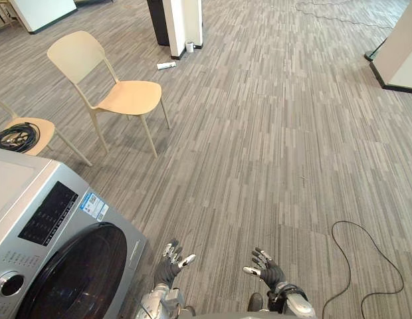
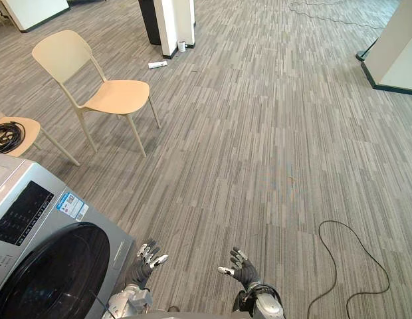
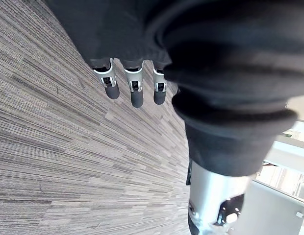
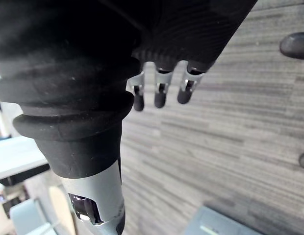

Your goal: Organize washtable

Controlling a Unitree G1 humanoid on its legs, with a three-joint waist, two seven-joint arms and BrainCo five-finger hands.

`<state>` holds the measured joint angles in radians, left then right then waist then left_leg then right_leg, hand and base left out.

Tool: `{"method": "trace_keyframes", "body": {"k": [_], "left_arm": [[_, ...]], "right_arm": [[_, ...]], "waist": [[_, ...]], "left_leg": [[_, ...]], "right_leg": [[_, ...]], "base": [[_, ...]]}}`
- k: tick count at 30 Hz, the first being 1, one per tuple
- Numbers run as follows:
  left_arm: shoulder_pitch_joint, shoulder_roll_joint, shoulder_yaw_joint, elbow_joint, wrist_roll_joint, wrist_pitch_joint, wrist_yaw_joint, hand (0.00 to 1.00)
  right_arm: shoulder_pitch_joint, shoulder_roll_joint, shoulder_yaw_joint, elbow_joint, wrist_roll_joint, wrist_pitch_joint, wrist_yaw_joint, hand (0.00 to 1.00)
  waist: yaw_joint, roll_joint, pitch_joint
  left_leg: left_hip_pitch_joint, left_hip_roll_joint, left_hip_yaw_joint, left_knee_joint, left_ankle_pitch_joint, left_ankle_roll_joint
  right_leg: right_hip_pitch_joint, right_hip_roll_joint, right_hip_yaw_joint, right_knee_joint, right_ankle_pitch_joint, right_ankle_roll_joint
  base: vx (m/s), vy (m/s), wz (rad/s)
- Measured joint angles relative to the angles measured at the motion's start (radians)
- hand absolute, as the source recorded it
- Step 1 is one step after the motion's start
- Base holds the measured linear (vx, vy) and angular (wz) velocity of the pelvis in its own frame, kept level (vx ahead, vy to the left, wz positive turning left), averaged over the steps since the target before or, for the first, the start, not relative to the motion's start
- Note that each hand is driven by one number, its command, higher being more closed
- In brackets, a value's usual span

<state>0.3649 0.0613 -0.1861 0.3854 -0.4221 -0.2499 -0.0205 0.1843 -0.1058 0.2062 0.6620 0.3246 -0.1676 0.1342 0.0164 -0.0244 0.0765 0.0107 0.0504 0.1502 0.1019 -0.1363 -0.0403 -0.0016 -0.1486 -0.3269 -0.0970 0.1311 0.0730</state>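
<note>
A silver front-loading washing machine (image 1: 53,239) with a dark round door (image 1: 76,276) stands at the lower left. My left hand (image 1: 169,266) hangs low just right of the machine, fingers (image 3: 136,90) relaxed and holding nothing. My right hand (image 1: 267,267) hangs beside it over the carpet, fingers (image 4: 159,95) straight, also with nothing in it. Neither hand touches the machine.
A beige chair (image 1: 116,93) stands on the carpet past the machine. A second chair (image 1: 23,133) at the left carries a coil of dark cable (image 1: 14,136). A white bottle (image 1: 166,65) lies near a white pillar (image 1: 183,23). A white partition (image 1: 399,53) stands far right.
</note>
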Motion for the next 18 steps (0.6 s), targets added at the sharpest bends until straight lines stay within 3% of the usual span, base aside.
{"method": "trace_keyframes", "body": {"k": [9,14,18], "left_arm": [[-0.017,-0.006,0.022,0.039,-0.054,0.005,0.007,0.0],[-0.033,-0.029,0.101,0.098,-0.158,0.006,0.059,0.0],[-0.034,-0.029,0.119,0.124,-0.178,0.006,0.105,0.0]], "right_arm": [[0.0,0.017,-0.037,0.017,0.064,0.0,-0.027,0.0],[0.022,0.05,-0.117,0.022,0.155,0.012,-0.08,0.0],[0.025,0.062,-0.138,0.019,0.226,0.02,-0.112,0.0]], "waist": [[-0.003,-0.002,-0.002],[-0.006,-0.007,-0.007],[-0.021,-0.008,-0.013]], "left_leg": [[0.026,-0.006,0.01,-0.034,0.008,0.002],[0.079,-0.009,0.066,-0.072,0.01,0.005],[0.087,-0.011,0.132,-0.087,0.009,0.006]], "right_leg": [[0.0,-0.005,-0.003,0.0,0.0,0.0],[0.013,-0.012,0.027,0.0,0.001,0.003],[-0.042,-0.024,0.066,0.049,-0.002,0.016]], "base": [[0.0,0.006,-0.03],[0.0,0.028,-0.19],[-0.05,0.032,-0.45]]}}
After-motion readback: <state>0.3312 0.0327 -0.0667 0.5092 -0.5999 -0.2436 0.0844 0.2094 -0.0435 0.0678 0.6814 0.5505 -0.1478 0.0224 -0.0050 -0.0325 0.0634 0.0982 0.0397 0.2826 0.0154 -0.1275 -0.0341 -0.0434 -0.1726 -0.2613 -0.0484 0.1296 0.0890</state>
